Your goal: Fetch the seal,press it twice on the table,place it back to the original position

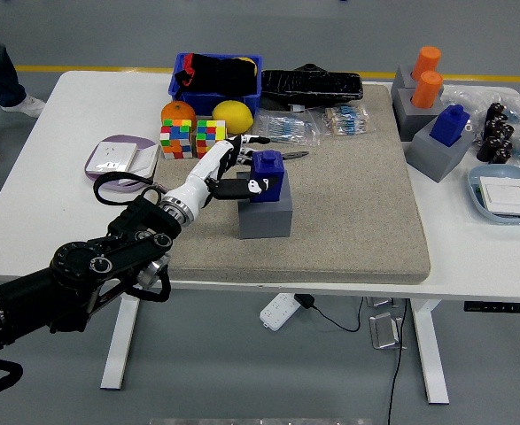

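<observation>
A blue seal (267, 170) stands in the top of a grey block (265, 220) on the grey mat (348, 204), slightly raised from the block. My left hand (242, 166) reaches in from the lower left and is shut on the seal: the thumb (240, 187) presses its near left side and the white fingers (233, 147) curl round its far side. My right arm is out of view.
Two colour cubes (194, 138), an orange (178, 112), a lemon (232, 116) and a blue bin (215, 75) lie behind the hand. A purple-rimmed dish (122, 156) is at the left. More grey blocks with orange (426, 88) and blue seals (449, 124) stand at the right.
</observation>
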Robot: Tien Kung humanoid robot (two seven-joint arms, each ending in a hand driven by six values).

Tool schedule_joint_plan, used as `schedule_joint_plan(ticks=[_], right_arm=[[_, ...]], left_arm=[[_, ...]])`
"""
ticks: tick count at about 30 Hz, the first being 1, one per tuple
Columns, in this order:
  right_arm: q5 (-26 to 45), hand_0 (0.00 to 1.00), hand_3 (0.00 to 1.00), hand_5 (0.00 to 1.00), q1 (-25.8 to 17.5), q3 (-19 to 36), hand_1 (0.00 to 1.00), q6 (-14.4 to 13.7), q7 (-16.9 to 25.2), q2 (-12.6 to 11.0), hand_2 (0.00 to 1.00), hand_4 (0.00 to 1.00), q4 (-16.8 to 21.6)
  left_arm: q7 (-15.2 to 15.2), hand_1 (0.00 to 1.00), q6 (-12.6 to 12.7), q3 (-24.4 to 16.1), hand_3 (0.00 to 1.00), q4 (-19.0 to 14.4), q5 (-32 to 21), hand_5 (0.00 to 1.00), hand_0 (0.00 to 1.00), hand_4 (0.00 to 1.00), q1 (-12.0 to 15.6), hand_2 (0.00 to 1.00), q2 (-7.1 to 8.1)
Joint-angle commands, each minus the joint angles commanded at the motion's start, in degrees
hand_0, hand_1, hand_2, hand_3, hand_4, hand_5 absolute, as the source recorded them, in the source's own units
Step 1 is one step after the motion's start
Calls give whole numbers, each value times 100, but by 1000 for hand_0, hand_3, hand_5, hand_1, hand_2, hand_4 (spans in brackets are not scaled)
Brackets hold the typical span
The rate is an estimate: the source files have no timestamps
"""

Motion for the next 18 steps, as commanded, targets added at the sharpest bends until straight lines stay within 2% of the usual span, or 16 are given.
schedule_joint_plan(ticks=[4, 9, 14, 18], right_arm=[[-5, 834, 708, 600, -19, 21, 745, -1, 1, 1, 741, 790, -2], [-16, 834, 708, 600, -32, 56, 745, -2, 3, 9, 741, 791, -5], [-15, 834, 708, 599, -38, 80, 745, -1, 4, 22, 741, 792, 3], [-21, 834, 708, 599, -48, 95, 745, -2, 5, 22, 741, 792, -2]], left_arm=[[-49, 575, -3, -53, 717, -37, -60, 2, 845, 661, 29, 492, 19], [-136, 578, 7, -318, 716, -163, -84, 2, 846, 647, 61, 495, 69], [-243, 578, 57, -647, 704, -260, -17, 2, 841, 646, 78, 495, 199], [-304, 578, 105, -699, 704, -157, -8, 2, 841, 646, 93, 495, 325]])
